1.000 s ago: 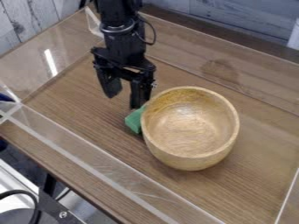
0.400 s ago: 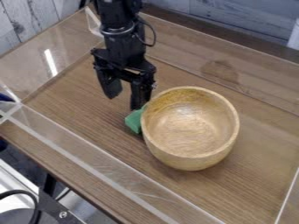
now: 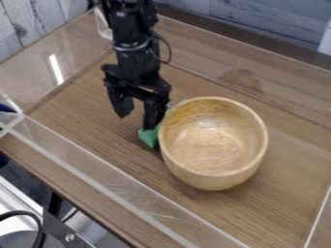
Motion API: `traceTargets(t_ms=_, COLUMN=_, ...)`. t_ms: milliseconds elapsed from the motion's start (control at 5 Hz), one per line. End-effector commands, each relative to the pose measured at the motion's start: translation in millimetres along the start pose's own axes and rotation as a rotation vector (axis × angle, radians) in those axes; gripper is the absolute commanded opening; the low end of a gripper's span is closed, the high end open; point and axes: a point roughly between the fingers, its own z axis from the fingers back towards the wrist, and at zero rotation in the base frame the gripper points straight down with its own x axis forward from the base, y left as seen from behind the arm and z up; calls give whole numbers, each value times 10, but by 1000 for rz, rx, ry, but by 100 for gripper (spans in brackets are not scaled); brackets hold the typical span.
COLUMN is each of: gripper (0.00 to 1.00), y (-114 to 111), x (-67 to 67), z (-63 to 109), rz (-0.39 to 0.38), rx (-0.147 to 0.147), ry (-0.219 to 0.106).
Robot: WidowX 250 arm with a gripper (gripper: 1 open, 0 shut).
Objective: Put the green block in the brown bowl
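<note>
Wooden table [image 3: 91,145]; open hand [image 3: 137,115] and brown bowl [image 3: 214,140] hide most of green block [image 3: 149,139]

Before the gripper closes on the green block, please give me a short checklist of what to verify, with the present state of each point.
1. Gripper jaws open: ok.
2. Gripper pointing down over the green block: ok.
3. Green block fully visible: not ok, the brown bowl and the fingers hide most of it.
4. Block free of the bowl wall: cannot tell, it lies right beside the rim.
5. Fingers straddle the block: cannot tell from this view.
6. Bowl is empty: ok.
</note>
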Motion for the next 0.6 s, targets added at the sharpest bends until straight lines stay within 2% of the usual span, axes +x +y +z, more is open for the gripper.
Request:
traceTargets(t_ms=0, gripper=100, y=23, x=71, z=-21, rz=-5, rx=13, ry=-27)
traceTargets(t_ms=400, gripper=100, y=18, x=100, z=-182, rz=-7, rx=14, ry=-14)
